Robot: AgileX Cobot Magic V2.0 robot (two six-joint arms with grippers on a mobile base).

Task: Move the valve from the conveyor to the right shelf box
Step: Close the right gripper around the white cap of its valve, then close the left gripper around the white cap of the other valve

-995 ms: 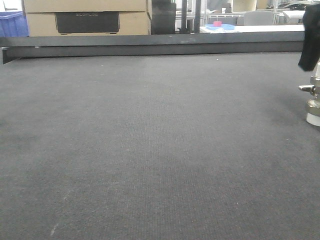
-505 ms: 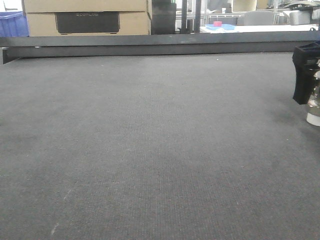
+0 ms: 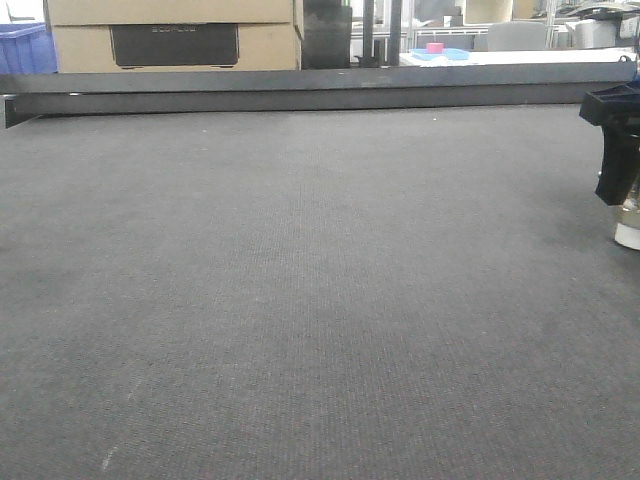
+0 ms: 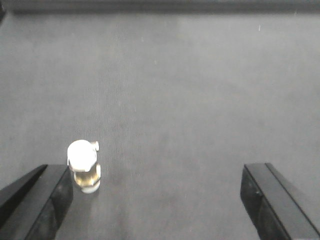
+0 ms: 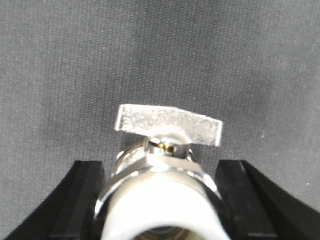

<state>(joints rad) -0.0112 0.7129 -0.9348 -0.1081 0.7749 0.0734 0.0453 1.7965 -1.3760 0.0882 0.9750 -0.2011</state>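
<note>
**Ana:** What takes up the most room?

**Ben:** The conveyor (image 3: 300, 300). Its dark grey woven belt runs under the valve (image 3: 629, 228) and stretches far out to the valve's left. Beyond the valve, the black rail (image 3: 300, 90) closes off the belt's far edge.

**Ana:** And past the rail?

**Ben:** A cardboard box (image 3: 170, 30), well away from the valve and off to its left. A blue bin (image 3: 25, 48) sits further left again.

**Ana:** Now the arms.

**Ben:** The right gripper (image 3: 617, 150) covers the valve's upper part at the front view's right edge. Below it only the white cap (image 3: 629, 237) and a sliver of metal show, and the cap rests on the belt. Seen from its own wrist, the right gripper (image 5: 160, 200) is drawn in narrow. It has one black finger (image 5: 85, 200) against each side of the valve (image 5: 165, 165). The lever (image 5: 169, 125) lies crosswise, left to right.

**Ana:** And the other arm?

**Ben:** The left gripper (image 4: 155, 200) is spread wide and holds nothing. A valve (image 4: 84, 167) stands upright on the belt, white cap up, just inside one of its fingers (image 4: 40, 200). I cannot tell whether that is the same piece.
</note>
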